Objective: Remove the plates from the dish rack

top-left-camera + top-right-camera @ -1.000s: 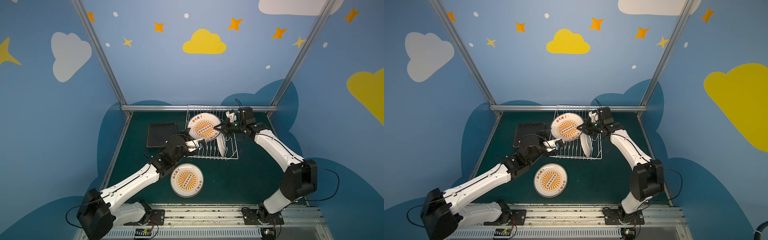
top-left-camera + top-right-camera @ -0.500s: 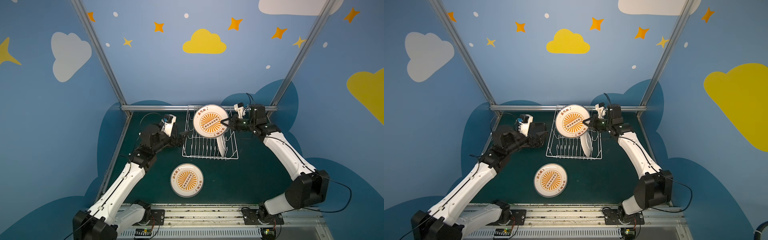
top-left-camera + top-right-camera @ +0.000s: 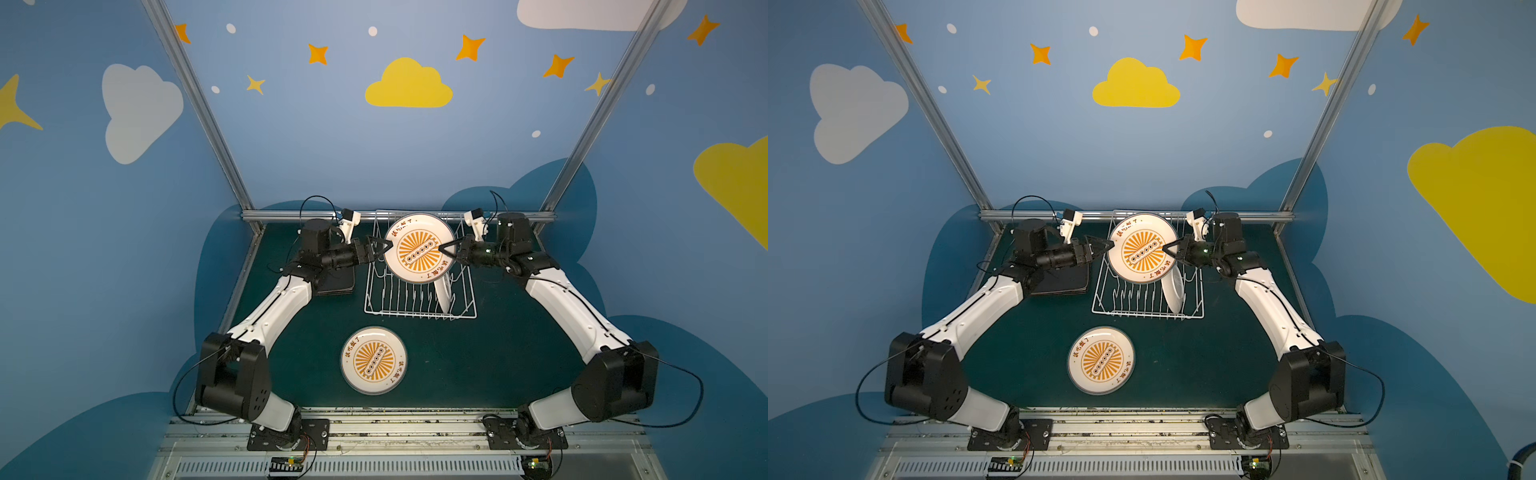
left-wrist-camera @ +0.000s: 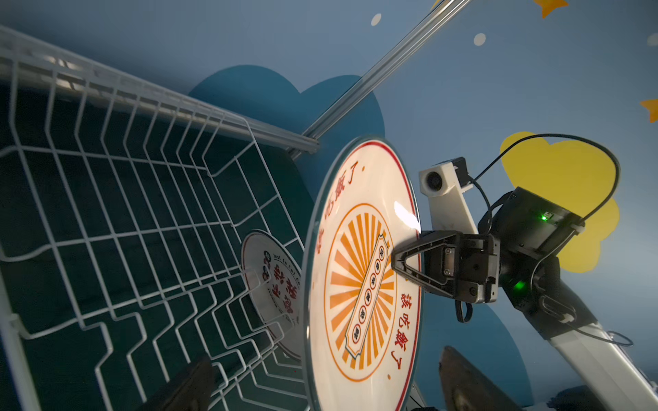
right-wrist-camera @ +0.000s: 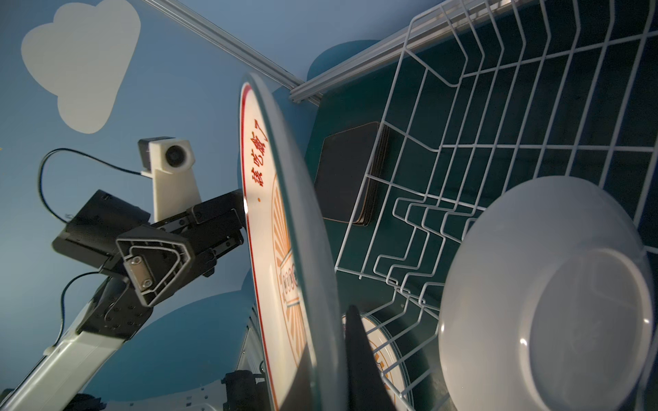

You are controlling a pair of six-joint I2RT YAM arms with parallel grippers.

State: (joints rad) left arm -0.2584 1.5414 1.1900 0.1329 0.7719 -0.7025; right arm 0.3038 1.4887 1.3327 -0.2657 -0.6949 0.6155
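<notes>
Rim to gap is the relation that counts. The lifted plate [image 3: 419, 248], a round sunburst one, hangs over the rear half of the rack [image 3: 419, 316], clear of the tines, its printed face turned up toward the top views. The right fingers [image 5: 359, 366] are clamped on its right edge and carry it alone. Opposite, the left fingers [image 4: 459, 380] stand wide apart. In the left wrist view the plate's left rim lies in the gap between them, touching neither as far as I can tell. Both arms meet the disc edge-on, along one line across it, so the left need only close where it is. I judge this a handover about to be taken.

Below the plate's right side a racked plate [image 3: 444, 293] stands on edge between tines, close under the right fingers; lowering there would risk a knock. A black stack [image 3: 1073, 280] lies on the tabletop [image 3: 490, 361] just left of the rack, under the left wrist. A flat plate [image 3: 373, 360] rests well in front, out of the way.
</notes>
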